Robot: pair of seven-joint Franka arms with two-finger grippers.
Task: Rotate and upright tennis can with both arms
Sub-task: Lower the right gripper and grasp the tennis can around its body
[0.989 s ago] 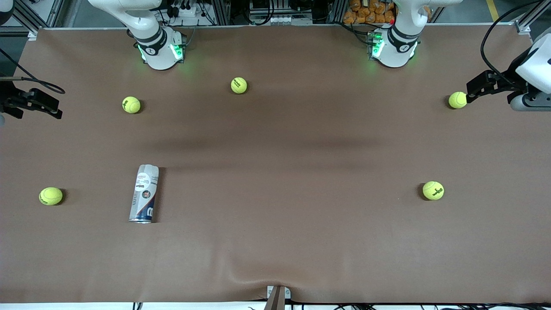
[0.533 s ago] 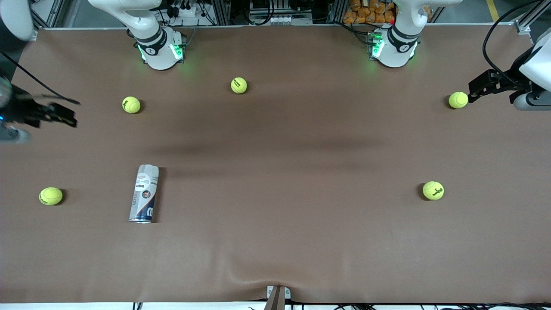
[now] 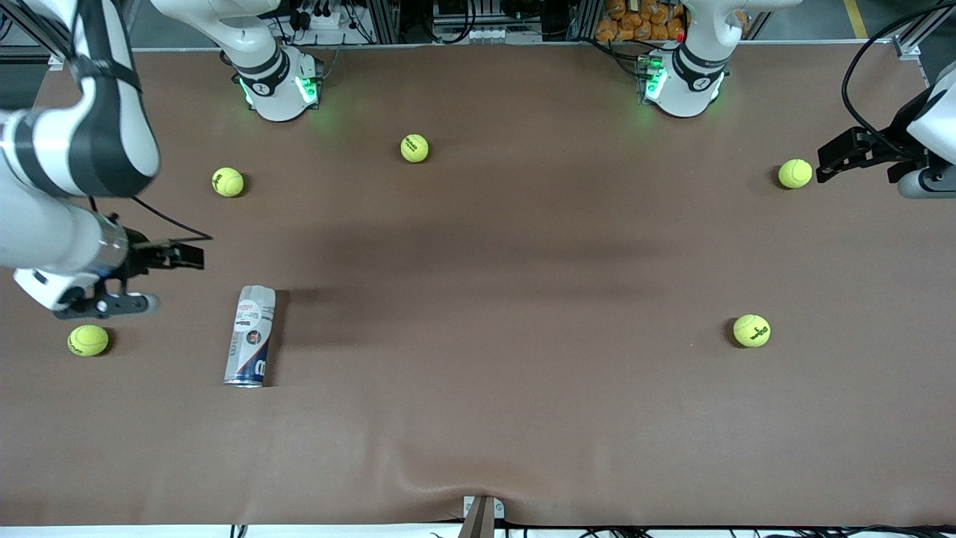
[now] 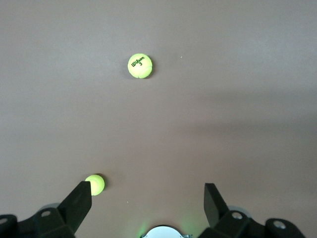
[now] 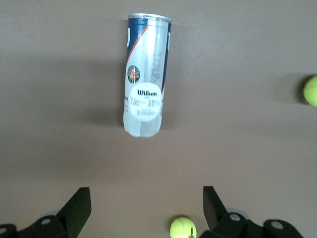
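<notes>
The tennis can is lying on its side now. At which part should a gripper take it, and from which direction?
Probably around the middle of the tennis can, from above, open fingers across its width. It lies flat on the table, its silvery rim end nearest the front camera, so only the round sides are free. The right gripper, open over the table beside the can, is well placed; the left gripper waits open beside a ball.

Even overhead light, no glare on the brown table [image 3: 523, 418]. Soft broad shadow bands cross mid-table; tennis can [image 3: 250, 335] and balls cast short shadows. Bases glow green. Right arm [image 3: 67, 149] slightly motion-blurred. Wrist views soft, dimmer.
</notes>
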